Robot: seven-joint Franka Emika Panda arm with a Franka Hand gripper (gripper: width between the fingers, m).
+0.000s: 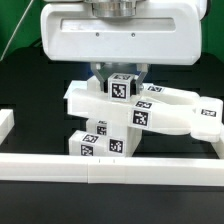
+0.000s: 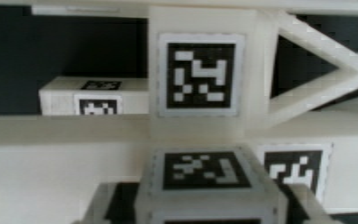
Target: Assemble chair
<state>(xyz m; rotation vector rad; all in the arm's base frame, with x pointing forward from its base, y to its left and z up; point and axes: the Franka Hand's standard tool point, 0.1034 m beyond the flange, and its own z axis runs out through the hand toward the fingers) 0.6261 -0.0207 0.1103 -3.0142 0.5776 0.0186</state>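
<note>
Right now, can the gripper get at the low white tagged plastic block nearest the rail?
Probably not: the gripper grips the top white tagged block, and long white plastic pieces overlie the low block.

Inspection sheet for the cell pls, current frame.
Surface: black table, matte.
Job's things: white tagged chair parts stacked mid-table; cut-out frame reaches toward the exterior view's right.
Clutter: nothing seen.
Grippers: tool above the stack, jaws closed on the tagged block on top.
Cables: a thin one across the backdrop, upper left of the exterior view.
Surroundings: white border rail across the front; green backdrop behind.
</note>
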